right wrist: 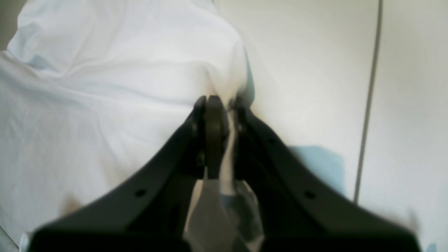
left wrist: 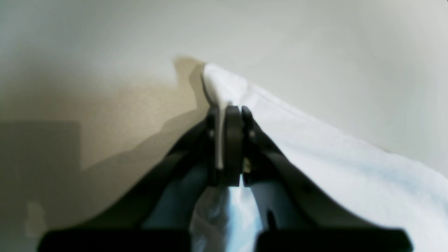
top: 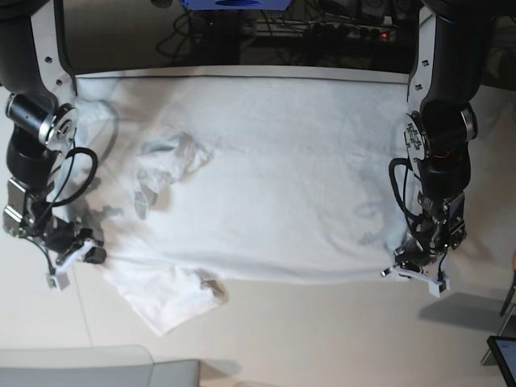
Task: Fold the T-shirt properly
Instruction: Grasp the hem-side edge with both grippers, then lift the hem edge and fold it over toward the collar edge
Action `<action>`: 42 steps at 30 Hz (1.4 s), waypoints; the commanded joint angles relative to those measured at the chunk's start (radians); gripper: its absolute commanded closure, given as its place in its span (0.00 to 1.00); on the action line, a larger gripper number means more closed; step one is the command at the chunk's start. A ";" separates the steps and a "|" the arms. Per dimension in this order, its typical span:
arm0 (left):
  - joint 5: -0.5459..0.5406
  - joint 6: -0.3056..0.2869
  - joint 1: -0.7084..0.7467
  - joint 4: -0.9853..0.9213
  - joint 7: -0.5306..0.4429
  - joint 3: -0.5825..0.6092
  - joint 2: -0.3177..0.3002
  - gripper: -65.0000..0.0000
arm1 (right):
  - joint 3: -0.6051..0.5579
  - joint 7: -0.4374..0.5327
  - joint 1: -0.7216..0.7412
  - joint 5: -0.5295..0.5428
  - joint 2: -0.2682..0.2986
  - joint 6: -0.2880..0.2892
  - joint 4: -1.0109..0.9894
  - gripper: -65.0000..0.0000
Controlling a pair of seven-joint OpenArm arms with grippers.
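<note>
Both sets of fingers are pinched tight on white cloth. On the left gripper the fingers squeeze a thin fold of the T-shirt between them, the cloth standing up in a small peak just past the tips and a further bit showing behind them. On the right gripper the fingers clamp another fold in the same way — the cloth bunches up into a rounded hump right at the tips.

From the base view the T-shirt lies spread wide across the pale table, wrinkled, with a sleeve turned out at its near edge and a crumpled patch toward the side of the right arm. The right gripper sits low at the near corner of the cloth on that view's left; the left gripper sits low at the near corner on that view's right. The two are well apart, with the near edge of the garment running between them. A thin dark seam crosses the table beside the right gripper.
</note>
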 commanded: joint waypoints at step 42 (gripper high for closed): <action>-0.007 0.007 0.218 0.593 0.228 0.151 -0.065 1.00 | 0.088 -0.183 -0.007 -0.026 0.067 -0.010 0.314 1.00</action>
